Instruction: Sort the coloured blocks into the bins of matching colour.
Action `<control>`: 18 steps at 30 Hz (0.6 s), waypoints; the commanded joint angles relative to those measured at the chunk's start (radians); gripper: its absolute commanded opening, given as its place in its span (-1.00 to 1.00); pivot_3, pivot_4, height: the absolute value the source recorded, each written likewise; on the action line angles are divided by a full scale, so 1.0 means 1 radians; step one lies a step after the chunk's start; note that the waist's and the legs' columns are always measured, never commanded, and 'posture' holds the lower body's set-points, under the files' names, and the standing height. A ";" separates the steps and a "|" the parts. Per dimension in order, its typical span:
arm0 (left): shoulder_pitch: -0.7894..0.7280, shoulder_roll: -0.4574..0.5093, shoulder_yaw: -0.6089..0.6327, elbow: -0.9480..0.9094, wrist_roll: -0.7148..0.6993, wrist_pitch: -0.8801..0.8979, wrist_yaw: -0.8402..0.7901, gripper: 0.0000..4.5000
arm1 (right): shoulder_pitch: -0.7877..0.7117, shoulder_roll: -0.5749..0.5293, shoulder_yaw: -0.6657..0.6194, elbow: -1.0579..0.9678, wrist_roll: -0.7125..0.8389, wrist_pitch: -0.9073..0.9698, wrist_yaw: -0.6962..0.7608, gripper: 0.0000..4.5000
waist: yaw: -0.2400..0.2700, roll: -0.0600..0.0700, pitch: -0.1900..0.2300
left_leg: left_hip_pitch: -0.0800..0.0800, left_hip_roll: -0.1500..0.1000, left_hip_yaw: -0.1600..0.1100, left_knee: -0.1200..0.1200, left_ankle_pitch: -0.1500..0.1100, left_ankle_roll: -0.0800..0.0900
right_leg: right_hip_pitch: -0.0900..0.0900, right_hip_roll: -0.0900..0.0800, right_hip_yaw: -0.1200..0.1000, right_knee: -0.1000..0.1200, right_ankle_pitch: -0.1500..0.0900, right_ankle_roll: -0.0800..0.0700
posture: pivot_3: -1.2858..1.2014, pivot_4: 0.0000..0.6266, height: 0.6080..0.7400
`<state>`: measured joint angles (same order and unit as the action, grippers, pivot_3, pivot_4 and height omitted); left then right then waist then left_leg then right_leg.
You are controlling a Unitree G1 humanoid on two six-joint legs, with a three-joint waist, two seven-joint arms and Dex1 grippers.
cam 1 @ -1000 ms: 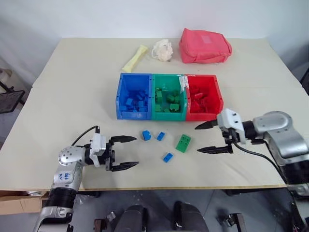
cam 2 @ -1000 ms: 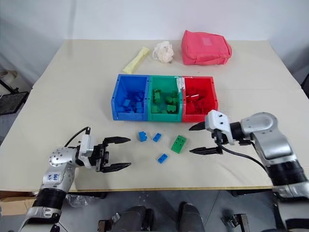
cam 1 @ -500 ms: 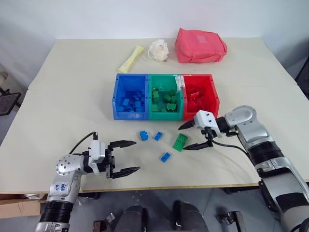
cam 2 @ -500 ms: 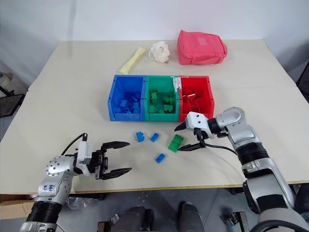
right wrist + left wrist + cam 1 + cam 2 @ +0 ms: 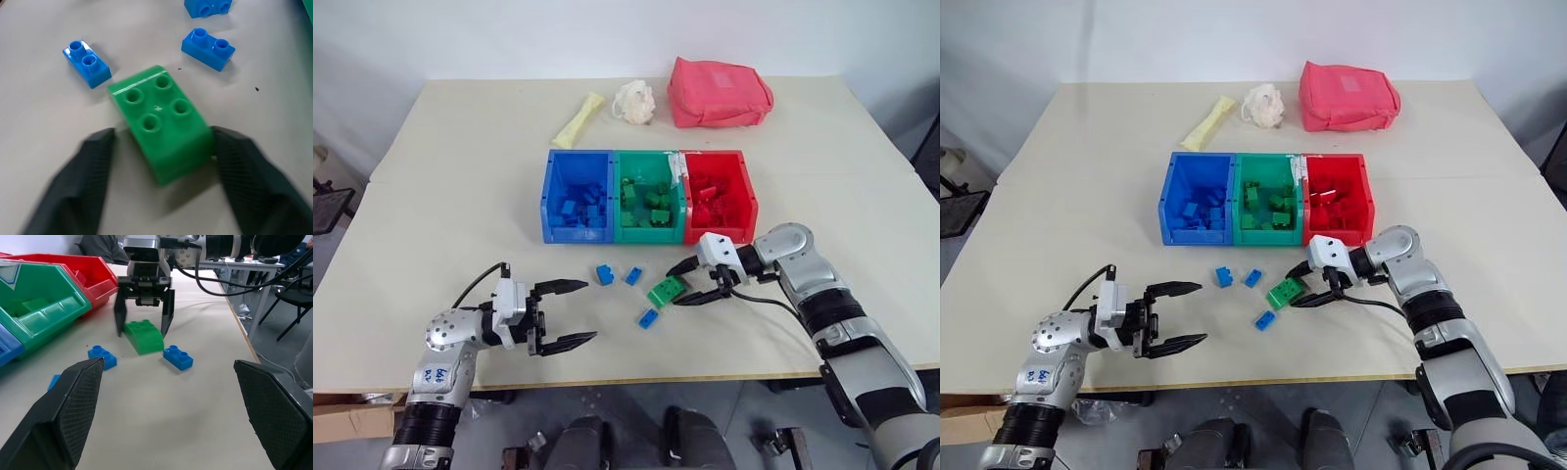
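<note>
A pale bench (image 5: 431, 196) is shown carrying all items. At its far edge a pink-red pouch (image 5: 718, 92), a white crumpled wad (image 5: 633, 99) and a yellow wrapper (image 5: 578, 118) are laid well apart from the work. At centre, three joined bins (image 5: 650, 195) are set in a row, blue, green and red from left to right, each already holding bricks. The right arm is bent inward over the near bench, its right gripper (image 5: 693, 284) angled down and to the left just in front of the red bin. A green block (image 5: 665, 290) is bracketed between its fingers (image 5: 167, 313), tilted up at one end; whether the jaws are pressing on it cannot be told. Three small blue blocks (image 5: 604, 274) (image 5: 633, 275) (image 5: 649, 317) are scattered beside it. The left gripper (image 5: 570, 312) is held level, wide open and empty, well apart from the blocks.
</note>
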<state>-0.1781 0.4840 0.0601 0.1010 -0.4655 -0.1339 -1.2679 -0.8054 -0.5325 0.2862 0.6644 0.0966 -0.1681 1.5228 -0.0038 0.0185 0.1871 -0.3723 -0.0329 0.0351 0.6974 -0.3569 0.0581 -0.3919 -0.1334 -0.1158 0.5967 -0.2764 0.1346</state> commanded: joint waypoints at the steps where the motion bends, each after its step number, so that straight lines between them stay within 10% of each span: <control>1: -0.011 0.009 0.012 0.014 -0.009 -0.015 -0.007 1.00 | 0.032 -0.019 -0.026 -0.072 0.026 0.032 0.015 -0.25 | -0.001 0.000 0.000 | 0.000 0.000 0.000 0.000 0.000 0.000 | 0.000 0.000 0.000 0.000 0.000 0.000 | 0.03 -0.52 1.00; 18: -0.126 0.001 -0.007 0.151 0.001 -0.044 -0.075 1.00 | 0.113 -0.082 -0.224 -0.540 0.156 0.478 -0.317 -0.38 | 0.001 0.000 0.000 | 0.000 0.000 0.001 0.000 0.000 0.000 | -0.001 0.000 0.000 0.000 0.000 0.000 | 0.03 -0.52 1.00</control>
<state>-0.2945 0.4839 0.0546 0.2505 -0.4637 -0.1630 -1.3290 -0.6655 -0.6155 0.0879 0.1557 0.2468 0.2865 1.2454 -0.0026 0.0185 0.1871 -0.3723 -0.0329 0.0362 0.6975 -0.3571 0.0578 -0.3930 -0.1333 -0.1161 0.5973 -0.2764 0.1346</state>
